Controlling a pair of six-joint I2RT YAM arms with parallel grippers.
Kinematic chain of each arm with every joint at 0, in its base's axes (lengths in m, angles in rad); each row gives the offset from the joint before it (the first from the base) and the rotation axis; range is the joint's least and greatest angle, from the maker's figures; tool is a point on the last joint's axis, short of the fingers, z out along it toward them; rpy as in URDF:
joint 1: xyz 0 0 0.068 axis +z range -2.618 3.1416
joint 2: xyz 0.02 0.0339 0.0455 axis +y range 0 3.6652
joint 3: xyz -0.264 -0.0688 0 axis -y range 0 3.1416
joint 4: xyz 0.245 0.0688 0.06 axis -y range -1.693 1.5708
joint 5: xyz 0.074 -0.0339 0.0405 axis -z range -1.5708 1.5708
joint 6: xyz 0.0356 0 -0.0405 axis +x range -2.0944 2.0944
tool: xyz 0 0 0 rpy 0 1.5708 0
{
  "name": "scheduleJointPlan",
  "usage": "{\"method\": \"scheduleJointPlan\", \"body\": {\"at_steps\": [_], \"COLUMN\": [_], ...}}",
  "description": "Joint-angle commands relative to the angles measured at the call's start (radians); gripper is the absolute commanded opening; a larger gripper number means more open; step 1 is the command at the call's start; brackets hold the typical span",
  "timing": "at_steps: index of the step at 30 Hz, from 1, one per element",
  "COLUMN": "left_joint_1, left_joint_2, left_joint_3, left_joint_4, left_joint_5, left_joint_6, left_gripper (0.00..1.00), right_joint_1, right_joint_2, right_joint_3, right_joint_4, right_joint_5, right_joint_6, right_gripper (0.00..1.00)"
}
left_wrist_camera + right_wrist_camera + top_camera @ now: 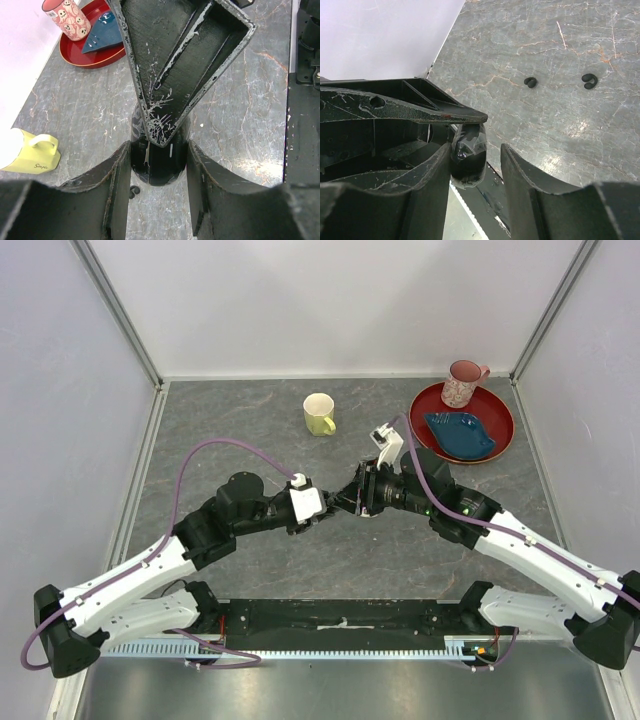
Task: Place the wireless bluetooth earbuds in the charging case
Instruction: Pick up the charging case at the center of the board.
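A glossy black charging case [157,170] hangs above the table between the two arms. My left gripper [159,150] is shut on it, its fingers pressed to the case's two sides. My right gripper [476,147] is open around the same case [467,160]: the case rests against one finger, with a gap to the other. In the top view the left gripper [330,502] and right gripper [358,492] meet at the table's middle. Two tiny black earbuds [530,82] [589,80] lie on the table. One also shows in the left wrist view [134,191].
A yellow mug [319,413] stands behind the grippers. At the back right, a red plate [495,410] carries a blue dish [460,433] and a pink patterned cup [462,382]. The black base rail runs along the near edge.
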Motion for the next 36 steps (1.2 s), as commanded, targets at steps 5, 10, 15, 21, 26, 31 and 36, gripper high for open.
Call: {"method": "scheduleJointPlan", "body": {"at_steps": [5,10,15,21,26,31,36], "left_joint_1": [-0.014,-0.013,-0.014,-0.017,-0.017,-0.017,-0.017], "left_joint_2": [-0.002,-0.002,-0.003,-0.006,-0.005,-0.005,-0.023], "left_joint_3": [0.027,0.025,0.025,0.022,0.017,0.005,-0.027], "left_joint_4": [0.047,0.051,0.050,0.050,0.050,0.060,0.093], "left_joint_5": [0.004,-0.002,-0.012,-0.016,-0.021,-0.047,-0.047], "left_joint_6": [0.018,0.012,0.009,0.009,-0.014,-0.091,-0.123], "left_gripper": [0.02,0.02,0.02,0.02,0.20,0.38,0.45], "right_joint_1": [0.004,0.006,0.004,0.004,0.006,0.006,0.004], "right_joint_2": [0.010,0.010,0.009,0.003,-0.011,-0.037,-0.054], "right_joint_3": [0.025,0.019,0.019,0.013,0.010,-0.007,-0.015], "right_joint_4": [0.035,0.034,0.031,0.029,0.031,0.044,0.051], "right_joint_5": [-0.024,-0.033,-0.036,-0.027,-0.015,0.043,0.071], "right_joint_6": [-0.011,-0.010,-0.008,-0.005,-0.008,-0.004,0.004], "right_gripper": [0.39,0.41,0.46,0.30,0.08,0.00,0.00]}}
